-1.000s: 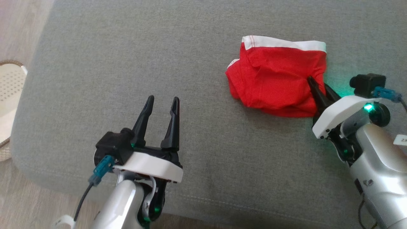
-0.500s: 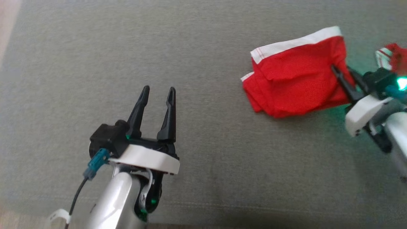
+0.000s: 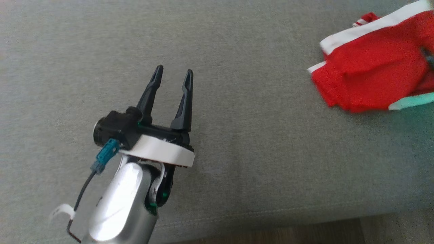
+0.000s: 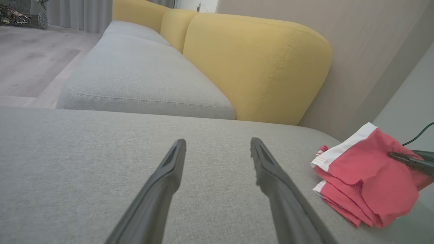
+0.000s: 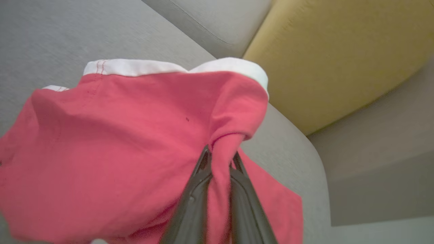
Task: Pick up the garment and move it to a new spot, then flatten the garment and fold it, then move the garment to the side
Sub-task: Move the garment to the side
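The garment is red with a white band, bunched at the right edge of the head view on the grey cushion. In the right wrist view my right gripper is shut on a pinch of the garment, which hangs lifted from its fingers. The left wrist view shows the garment at the far right with a dark fingertip of the right gripper against it. My left gripper stands open over bare cushion, well to the left of the garment, its fingers holding nothing.
A yellow backrest runs along the back of the cushion, with a second grey seat cushion beyond. The cushion's front edge and wooden floor lie along the bottom of the head view.
The right gripper closed on the garment's right side and lifted it. The head camera swung, so the garment and right arm slid to the picture's right edge. The left gripper stays open.
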